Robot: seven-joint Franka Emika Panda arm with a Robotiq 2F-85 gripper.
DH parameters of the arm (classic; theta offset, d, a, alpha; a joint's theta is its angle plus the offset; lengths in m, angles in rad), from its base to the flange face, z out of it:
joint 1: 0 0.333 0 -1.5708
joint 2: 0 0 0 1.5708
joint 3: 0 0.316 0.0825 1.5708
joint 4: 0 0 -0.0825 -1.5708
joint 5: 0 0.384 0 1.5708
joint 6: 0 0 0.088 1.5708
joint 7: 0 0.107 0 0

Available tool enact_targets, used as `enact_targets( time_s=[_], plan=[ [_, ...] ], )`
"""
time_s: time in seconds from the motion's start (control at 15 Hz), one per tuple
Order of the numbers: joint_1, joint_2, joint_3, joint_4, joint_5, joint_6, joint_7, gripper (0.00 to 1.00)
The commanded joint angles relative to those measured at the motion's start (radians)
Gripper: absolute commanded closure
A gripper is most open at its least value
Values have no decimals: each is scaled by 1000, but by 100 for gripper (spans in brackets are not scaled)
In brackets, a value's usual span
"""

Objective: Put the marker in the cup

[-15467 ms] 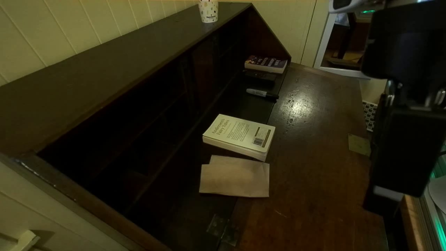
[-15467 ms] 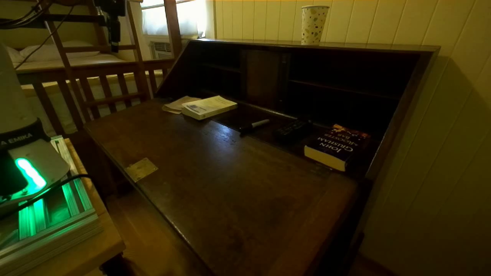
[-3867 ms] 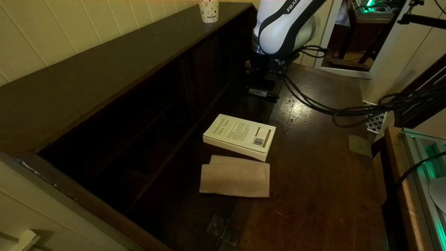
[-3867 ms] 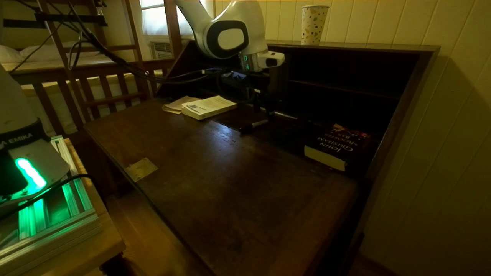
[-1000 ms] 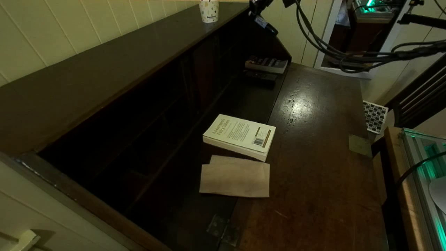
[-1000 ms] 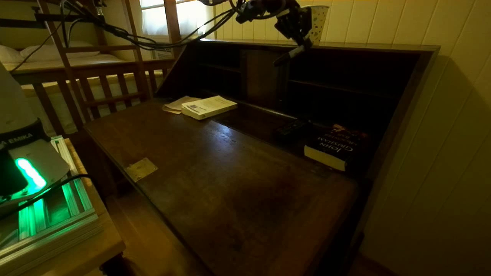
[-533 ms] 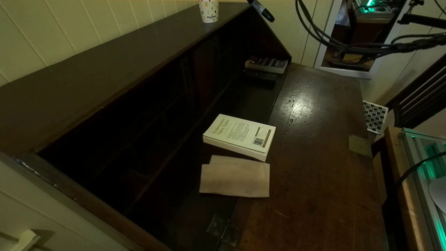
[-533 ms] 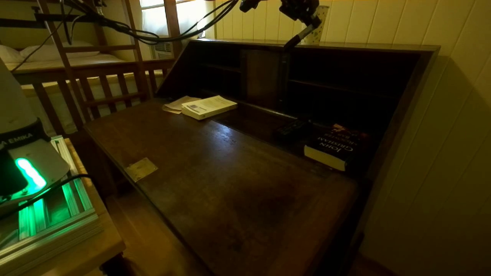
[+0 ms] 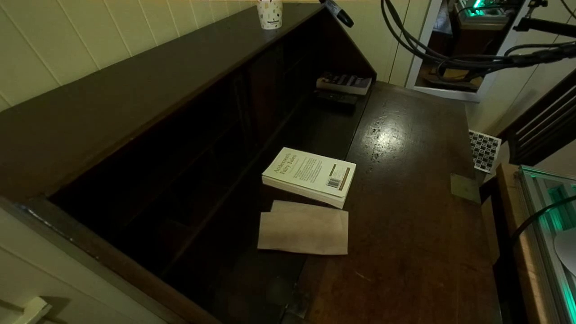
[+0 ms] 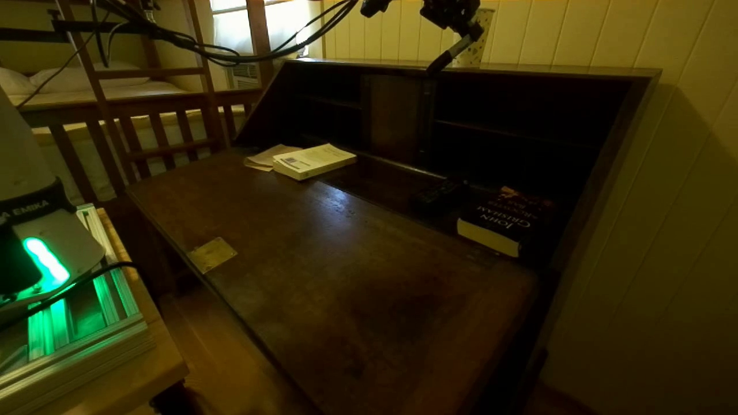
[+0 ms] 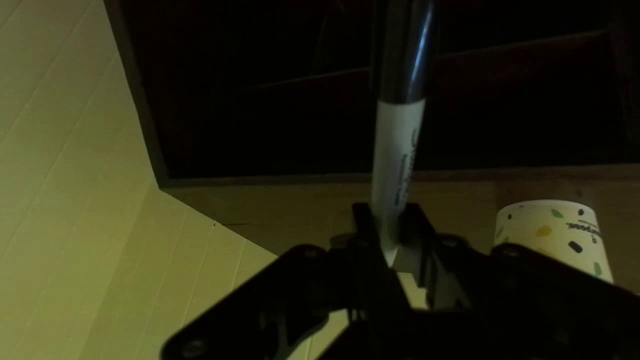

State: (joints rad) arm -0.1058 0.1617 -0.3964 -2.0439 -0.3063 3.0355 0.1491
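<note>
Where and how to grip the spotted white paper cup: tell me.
Probably by the middle, coming level from the front: the spotted white paper cup stands upright, tapering to its base, near the front edge of the dark wooden top shelf, cream wall behind. The gripper must first release the black and white marker.

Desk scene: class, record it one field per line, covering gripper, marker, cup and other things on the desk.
Gripper: shut on the pale end of the marker
Marker: tilted, dark end lower
Cup: upright, on the top of the desk
Also on the desk: pale book, tan paper, dark-covered book, black object too dim to name
Progress: marker not yet in the cup
</note>
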Motion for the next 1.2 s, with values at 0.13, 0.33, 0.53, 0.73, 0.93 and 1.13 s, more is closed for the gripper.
enact_targets(
  time_s=[0.13, 0.33, 0.53, 0.73, 0.93, 1.13],
  plan=[
    [9, 0, -19, 49, -44, 83, -8, 95],
    [-1, -5, 0, 63, -45, 142, -59, 95],
    [-19, -9, 41, 62, -45, 221, -159, 95],
    [-40, -13, 106, 55, -18, 295, -285, 95],
    [-75, -2, 167, 62, -81, 378, -308, 95],
    [-123, 7, 229, 70, -168, 444, -293, 95]
  ],
)
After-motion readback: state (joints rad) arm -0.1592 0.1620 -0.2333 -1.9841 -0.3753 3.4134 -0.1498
